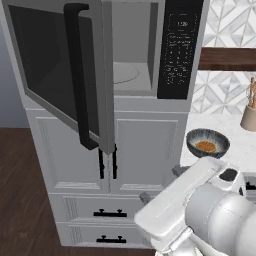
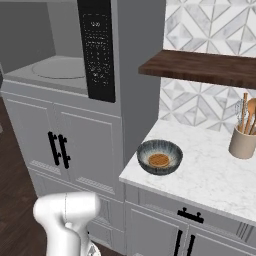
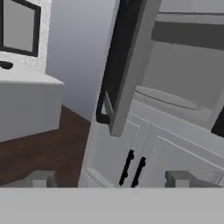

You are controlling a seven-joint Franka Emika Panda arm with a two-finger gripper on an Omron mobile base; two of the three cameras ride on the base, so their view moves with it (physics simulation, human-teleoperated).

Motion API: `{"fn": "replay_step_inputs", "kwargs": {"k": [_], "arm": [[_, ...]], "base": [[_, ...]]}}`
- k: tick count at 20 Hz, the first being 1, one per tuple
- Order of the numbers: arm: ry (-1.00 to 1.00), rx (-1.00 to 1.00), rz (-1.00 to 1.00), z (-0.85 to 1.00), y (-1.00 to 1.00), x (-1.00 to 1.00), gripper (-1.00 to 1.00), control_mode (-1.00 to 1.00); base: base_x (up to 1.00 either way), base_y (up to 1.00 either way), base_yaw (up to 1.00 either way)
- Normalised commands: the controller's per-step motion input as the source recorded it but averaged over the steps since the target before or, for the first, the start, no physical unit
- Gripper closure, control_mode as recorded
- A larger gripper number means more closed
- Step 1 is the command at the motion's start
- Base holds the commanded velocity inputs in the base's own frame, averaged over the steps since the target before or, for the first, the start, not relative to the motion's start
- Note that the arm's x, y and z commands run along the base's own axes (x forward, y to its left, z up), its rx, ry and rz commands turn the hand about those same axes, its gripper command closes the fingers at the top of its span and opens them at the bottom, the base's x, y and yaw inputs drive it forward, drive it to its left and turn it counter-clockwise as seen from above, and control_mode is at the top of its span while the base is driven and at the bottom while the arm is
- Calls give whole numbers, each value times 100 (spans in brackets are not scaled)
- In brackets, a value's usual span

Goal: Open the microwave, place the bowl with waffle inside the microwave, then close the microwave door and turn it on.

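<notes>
Hand view: claw (image 3: 109, 179) spread wide, empty, facing open microwave door (image 3: 127, 65); base views: bowl (image 2: 160, 157) with waffle (image 2: 159, 160) on bench (image 2: 210, 175).

One microwave (image 1: 130, 50), one bowl (image 2: 160, 157), one waffle (image 2: 159, 160), one utensil pot (image 2: 242, 142).

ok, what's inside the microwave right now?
Inside the microwave, just the round turntable, bare where visible. The open microwave door and keypad strip hide parts of the cavity. The bowl sits on the counter.
</notes>
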Motion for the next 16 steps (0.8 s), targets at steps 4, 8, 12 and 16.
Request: {"fn": "replay_step_inputs", "kwargs": {"k": [4, 8, 12, 16], "arm": [[34, 84, -8, 14, -100, 0, -100, -100], [45, 89, -3, 26, -100, 9, -100, -100], [71, 72, -6, 6, -88, 64, -100, -100], [73, 34, -11, 0, -15, 90, -100, -100]], "base": [[0, 0, 0], [0, 0, 0], [0, 0, 0], [0, 0, 0]]}}
